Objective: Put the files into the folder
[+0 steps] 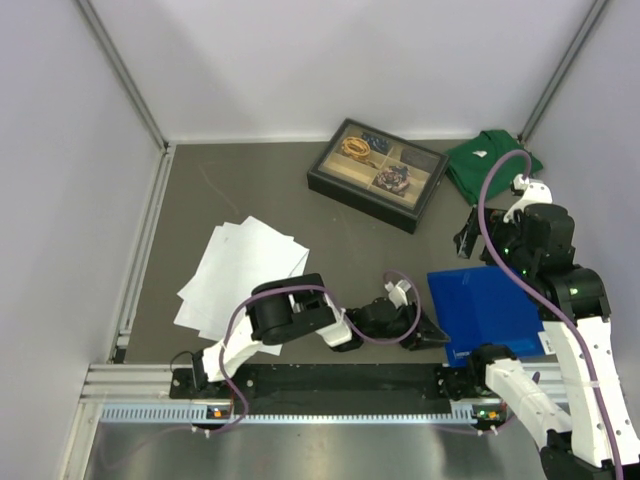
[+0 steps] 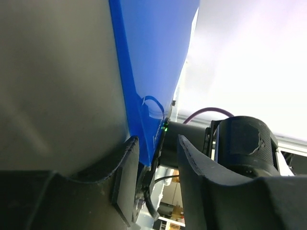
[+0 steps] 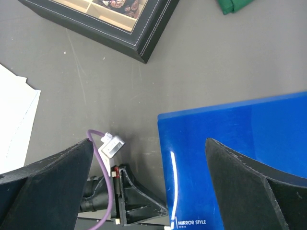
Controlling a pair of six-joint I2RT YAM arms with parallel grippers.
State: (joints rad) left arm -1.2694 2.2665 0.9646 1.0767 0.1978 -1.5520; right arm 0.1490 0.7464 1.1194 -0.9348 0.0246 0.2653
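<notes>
The files [image 1: 240, 275] are a loose stack of white sheets lying at the left of the table; their edge also shows in the right wrist view [image 3: 14, 120]. The blue folder [image 1: 485, 310] lies flat and closed at the right front. My left gripper [image 1: 432, 335] is low at the folder's front-left corner. In the left wrist view the folder's [image 2: 153, 62] corner sits between its parted jaws [image 2: 157, 163], which are not closed on it. My right gripper [image 1: 470, 238] hovers open and empty above the folder's [image 3: 240, 153] far-left corner, jaws wide [image 3: 148, 182].
A black-framed compartment tray [image 1: 378, 172] with small items stands at the back centre. A green folded shirt [image 1: 490, 160] lies at the back right. Walls close off the left, back and right. A metal rail [image 1: 300, 385] runs along the front edge.
</notes>
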